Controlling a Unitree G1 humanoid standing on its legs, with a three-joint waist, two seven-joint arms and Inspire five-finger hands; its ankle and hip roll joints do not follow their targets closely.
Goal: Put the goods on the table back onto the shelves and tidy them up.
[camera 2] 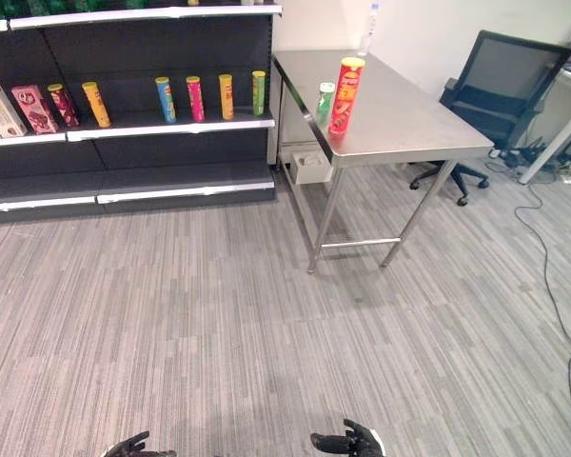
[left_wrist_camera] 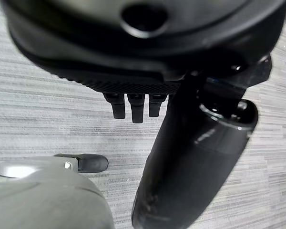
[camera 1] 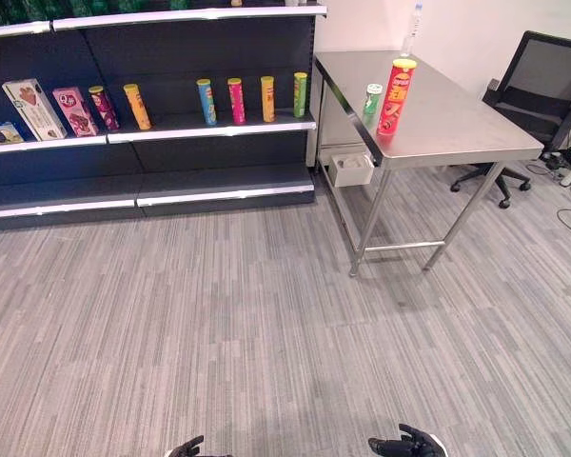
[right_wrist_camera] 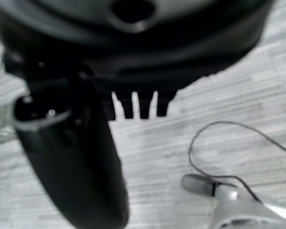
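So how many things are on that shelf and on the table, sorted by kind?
Tall tubes on the shelf: 6
Boxes on the shelf: 3, counting one cut off at the view's edge
Red tube on the table: 1
Small green can on the table: 1
Clear bottle at the table's far end: 1
Total: 12

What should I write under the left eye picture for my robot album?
Tall red chip can and small green can wait on the steel table beside the snack shelf; both hands hang empty.
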